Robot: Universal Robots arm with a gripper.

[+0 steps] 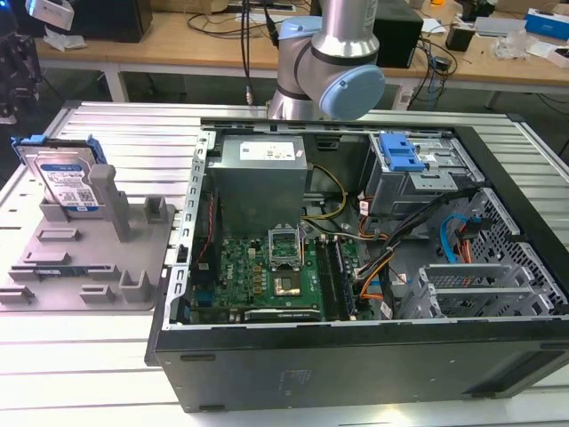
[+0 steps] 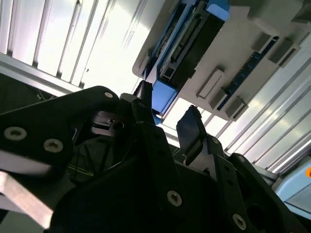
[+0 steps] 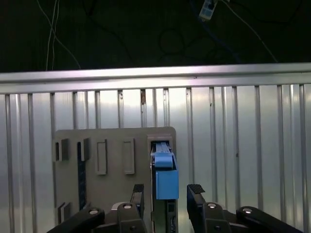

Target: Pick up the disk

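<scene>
The disk (image 1: 67,178) was stood on edge in the grey tray (image 1: 98,267), leaving its upper edge free for gripping; the end effector (image 3: 167,190) was poised above it, fingers spread apart.

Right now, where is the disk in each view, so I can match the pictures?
Exterior view: the disk stands upright in the grey tray, on the exterior view's left.
Second wrist view: the disk is seen edge-on in the tray, beyond the fingers.
First wrist view: the disk is edge-on, its blue rail towards the camera, between the open fingers.
Shared landmark: the grey tray.
</scene>
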